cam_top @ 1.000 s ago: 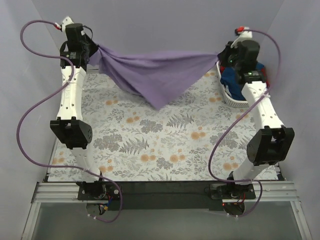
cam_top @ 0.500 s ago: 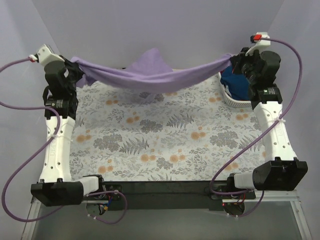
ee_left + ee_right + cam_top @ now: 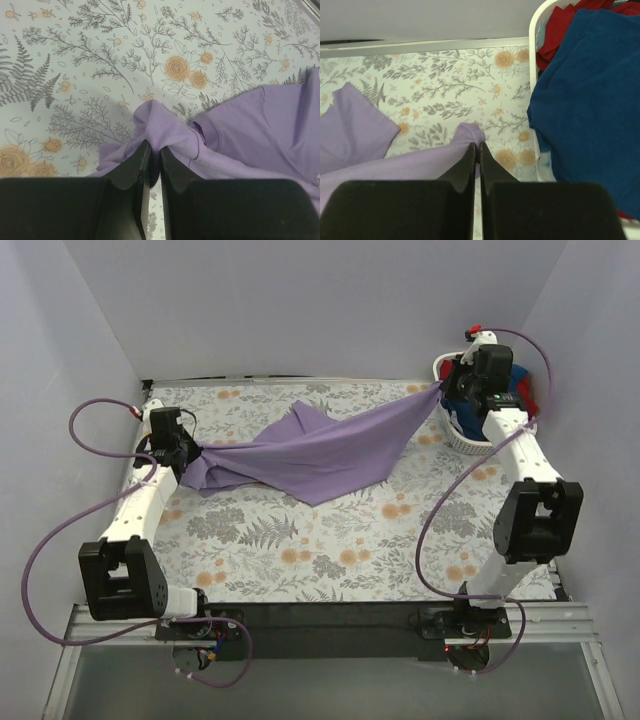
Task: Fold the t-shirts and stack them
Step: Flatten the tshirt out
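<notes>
Lavender t-shirt [image 3: 320,450]: one item, strung between both hands, its middle sagging onto the counter [image 3: 330,540], which is floral-printed. A pointed flap lies on the far side of the span. Collar and sleeves cannot be picked out among the folds.

Left hand [image 3: 154,150]: black fingers pressed together, pinching a bunched fold of the lavender t-shirt. The cloth rises in a small ridge just ahead of the fingertips and spreads off to the hand's right. The part caught between the fingers is hidden. In the top view the fingertips show past the wrist housing.

Right hand [image 3: 477,149]: fingers likewise closed, pinching a corner of the same shirt. A knob of cloth stands just past the fingertips; the rest trails to the hand's left, running out of the picture's left edge.

Basket [image 3: 534,50]: white plastic, just beside the right hand on its right, rim only partly in view. In the top view the arm covers much of it.

Blue t-shirt [image 3: 585,90]: heaped in the basket, cut off by the picture's right edge.

Red t-shirt [image 3: 565,30]: in the basket beyond the blue one, mostly buried, only scraps visible.
</notes>
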Motion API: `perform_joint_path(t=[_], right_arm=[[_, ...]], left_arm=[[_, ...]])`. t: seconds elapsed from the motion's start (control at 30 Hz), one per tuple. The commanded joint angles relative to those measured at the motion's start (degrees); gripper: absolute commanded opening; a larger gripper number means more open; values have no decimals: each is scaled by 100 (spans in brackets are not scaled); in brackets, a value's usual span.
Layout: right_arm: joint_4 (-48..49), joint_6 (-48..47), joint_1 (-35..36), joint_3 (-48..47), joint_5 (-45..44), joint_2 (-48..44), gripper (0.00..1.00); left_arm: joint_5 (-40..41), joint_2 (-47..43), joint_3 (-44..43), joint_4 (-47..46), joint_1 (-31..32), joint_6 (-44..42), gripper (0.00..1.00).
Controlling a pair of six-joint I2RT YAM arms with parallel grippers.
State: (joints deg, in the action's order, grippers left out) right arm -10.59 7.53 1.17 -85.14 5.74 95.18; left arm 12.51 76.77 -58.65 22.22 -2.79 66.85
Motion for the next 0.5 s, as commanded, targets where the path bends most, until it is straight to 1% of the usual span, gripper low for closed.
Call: perform_joint_path(t=[0.0, 0.03, 0.07, 0.1, 0.17, 0.2, 0.23, 0.27, 0.3, 0.33, 0.4, 0.43, 0.47], right_arm=[[268, 258, 50, -958, -389, 641, 1], [224, 249, 94, -1134, -450, 947, 3], [163, 214, 216, -1475, -546, 1081, 7], [-38, 101, 278, -1601, -547, 1204, 21], [-223, -23, 523, -1707, -836, 1354, 34], [-259, -154, 612, -1446, -864, 1320, 41], [-251, -216, 717, -1252, -872, 1154, 45], [-268, -278, 944, -1050, -942, 1048, 45], [-251, -296, 1077, -465, -1030, 925, 50], [-190, -339, 1200, -181, -1048, 654, 50], [-67, -305, 1587, 478, -891, 389, 50], [125, -253, 1719, 1125, -786, 153, 51], [206, -226, 1990, 1419, -645, 46, 51]], left_arm=[[33, 434, -628, -306, -11, 91, 9], [-3, 574, -708, -332, -20, 91, 10], [-55, 776, -796, -332, -11, 74, 12], [-91, 874, -901, -323, -20, 39, 13], [-48, 980, -1016, -332, -20, 21, 16], [-12, 1032, -999, -341, -11, 47, 20], [84, 1041, -982, -323, -11, 56, 23], [128, 1024, -877, -341, -20, 91, 26], [172, 972, -815, -341, -11, 118, 38], [190, 910, -727, -350, -11, 161, 42], [173, 761, -508, -315, -11, 162, 55], [146, 508, -411, -306, -11, 170, 64], [42, 357, -184, -280, -3, 205, 65]])
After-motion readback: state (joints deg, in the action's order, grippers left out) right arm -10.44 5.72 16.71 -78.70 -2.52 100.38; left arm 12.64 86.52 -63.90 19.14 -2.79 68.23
